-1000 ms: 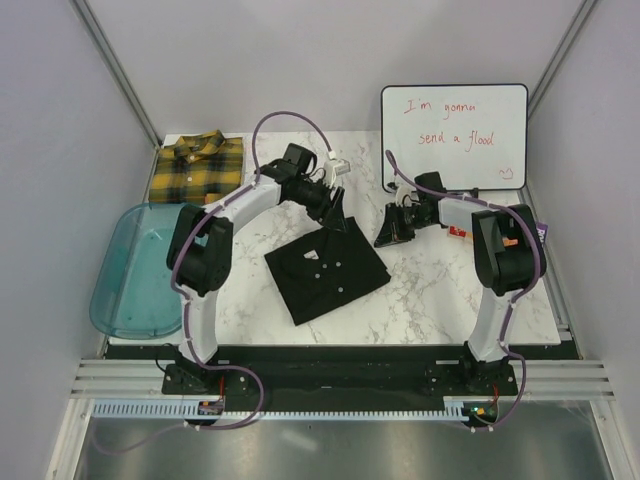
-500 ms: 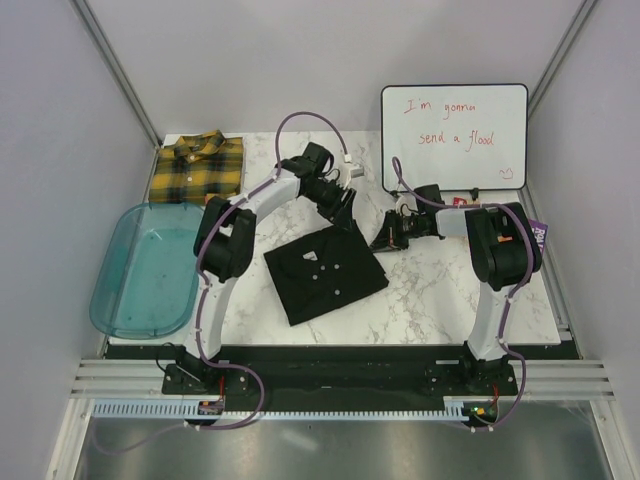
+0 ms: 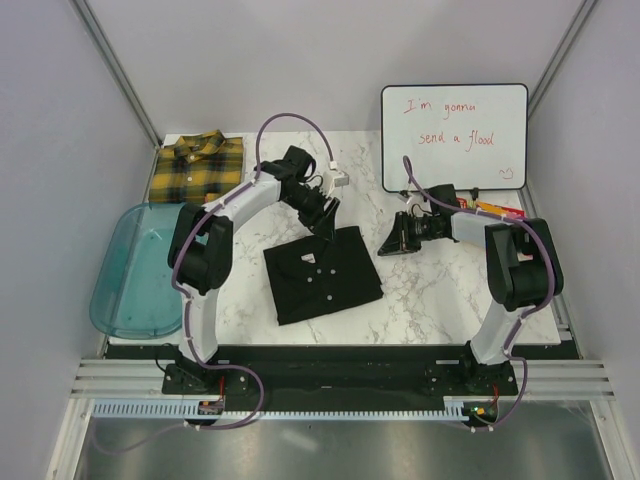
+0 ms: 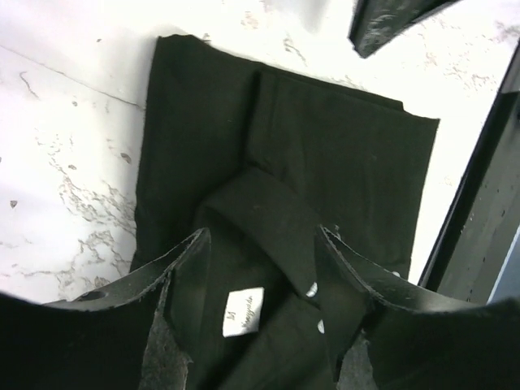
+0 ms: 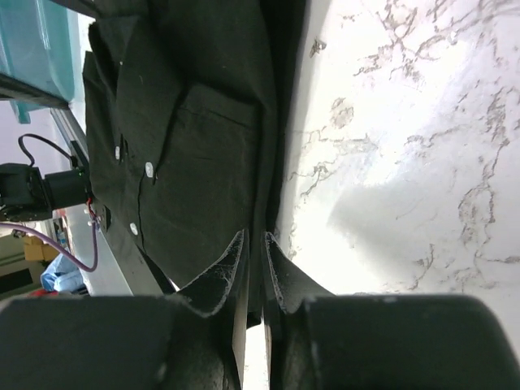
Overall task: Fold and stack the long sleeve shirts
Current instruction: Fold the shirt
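Marble table [image 3: 440, 290], grey walls [image 3: 60, 150]; black shirt [image 3: 325, 275] centre; left pincer [image 4: 262, 236] spread, empty; right pincer [image 5: 253, 236] near-closed, hold unclear.

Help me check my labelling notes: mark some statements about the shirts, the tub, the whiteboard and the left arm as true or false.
1. The black shirt lies folded on the table. True.
2. The plaid shirt is stacked on the black one. False: it lies apart from it, at the far left corner.
3. The blue tub holds a shirt. False: no shirt is in it.
4. The left gripper is open above the black shirt's collar. True.
5. The whiteboard lies flat at the table's near edge. False: it stands at the far right.
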Robot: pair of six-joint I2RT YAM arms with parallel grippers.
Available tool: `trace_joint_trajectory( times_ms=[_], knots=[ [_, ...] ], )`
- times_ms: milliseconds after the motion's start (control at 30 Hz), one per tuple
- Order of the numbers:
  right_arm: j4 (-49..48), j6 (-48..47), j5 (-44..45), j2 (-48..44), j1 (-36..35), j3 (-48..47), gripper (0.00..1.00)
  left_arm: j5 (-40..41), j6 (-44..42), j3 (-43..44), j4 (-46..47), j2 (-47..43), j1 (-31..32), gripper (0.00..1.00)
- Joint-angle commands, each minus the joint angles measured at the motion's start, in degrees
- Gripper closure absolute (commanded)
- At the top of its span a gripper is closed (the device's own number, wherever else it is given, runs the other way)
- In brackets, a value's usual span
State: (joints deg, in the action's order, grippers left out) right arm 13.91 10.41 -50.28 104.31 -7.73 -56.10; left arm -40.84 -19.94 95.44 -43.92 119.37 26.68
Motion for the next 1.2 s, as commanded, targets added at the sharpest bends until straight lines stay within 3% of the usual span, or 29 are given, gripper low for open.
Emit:
trace_joint_trajectory(
  times_ms=[0, 267, 467, 567, 600, 700, 833, 1033, 1167],
  knots=[
    [0.9, -2.7, -0.5, 0.2, -0.2, 1.3, 0.83, 0.0, -6.1, -1.3, -2.0, -3.0, 0.3, 0.38],
    [-0.9, -1.0, -0.9, 3.5, -0.2, 3.8, 0.87, 3.1, -9.2, 3.0, -2.3, 1.3, 1.6, 0.36],
    [-0.6, -1.1, -1.5, 4.5, -0.2, 4.3, 0.88, 4.4, -9.0, 4.7, -2.3, 4.5, 1.9, 0.41],
    [-0.4, -1.3, -2.1, 4.4, -0.2, 4.7, 0.88, 5.0, -8.9, 5.0, -2.1, 5.6, 2.0, 0.51],
    [-0.3, -1.3, -2.4, 4.4, -0.2, 4.8, 0.88, 5.9, -8.6, 5.1, -1.9, 5.7, 1.9, 0.63],
    [0.3, -2.0, -2.5, 4.3, -0.4, 5.0, 0.88, 7.5, -7.2, 5.6, -0.5, 5.7, 1.5, 0.85],
    [1.1, -2.9, -2.8, 4.2, -0.6, 5.1, 0.88, 7.3, -4.6, 7.9, 0.3, 5.2, 0.0, 0.98],
    [1.4, -2.9, -3.2, 3.3, -0.7, 4.9, 0.88, 7.4, -6.2, 9.2, 0.3, 6.3, -0.4, 0.96],
    [0.5, -2.2, -3.4, 0.9, -0.9, 5.4, 0.86, 8.9, -5.0, 10.1, 0.5, 6.8, -1.4, 0.66]
  ],
)
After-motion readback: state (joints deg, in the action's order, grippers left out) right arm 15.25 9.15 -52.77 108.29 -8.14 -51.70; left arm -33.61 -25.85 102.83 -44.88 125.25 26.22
